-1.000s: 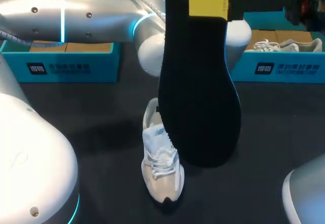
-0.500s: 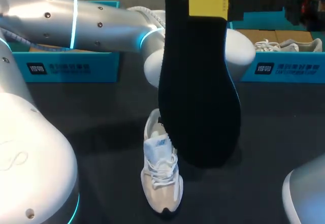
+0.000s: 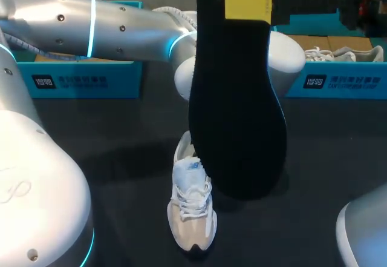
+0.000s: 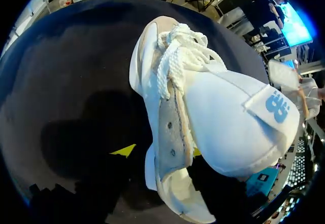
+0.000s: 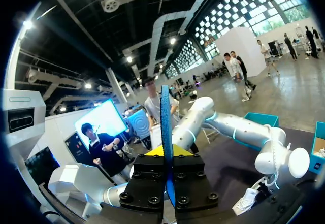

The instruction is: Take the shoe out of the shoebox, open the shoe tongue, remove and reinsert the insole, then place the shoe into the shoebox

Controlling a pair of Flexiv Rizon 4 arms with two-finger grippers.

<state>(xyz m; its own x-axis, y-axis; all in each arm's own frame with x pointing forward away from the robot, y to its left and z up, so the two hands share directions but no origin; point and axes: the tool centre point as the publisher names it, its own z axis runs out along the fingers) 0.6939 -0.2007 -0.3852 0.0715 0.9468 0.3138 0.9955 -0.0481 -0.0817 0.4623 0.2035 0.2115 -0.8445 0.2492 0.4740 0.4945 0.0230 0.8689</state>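
My right gripper (image 3: 247, 3) is shut on the heel end of a large black insole (image 3: 237, 115) and holds it upright, high above the table and close to the head camera. In the right wrist view the insole (image 5: 165, 132) stands edge-on between the fingers of that gripper (image 5: 166, 152). The white and beige shoe (image 3: 192, 212) lies on the dark table, toe toward the near edge. In the left wrist view the shoe (image 4: 172, 112) fills the picture, its tongue (image 4: 238, 127) folded up. My left gripper (image 4: 160, 152) stands open astride the shoe's side wall. The insole hides it in the head view.
A teal shoebox (image 3: 78, 79) stands at the back left. Another teal shoebox (image 3: 338, 82) at the back right holds a second pale shoe (image 3: 341, 54). My left arm (image 3: 121, 31) stretches across the back of the table.
The shoe has slid a little toward the near edge. My left arm's wrist has shifted slightly right. The right arm and the insole have kept still.
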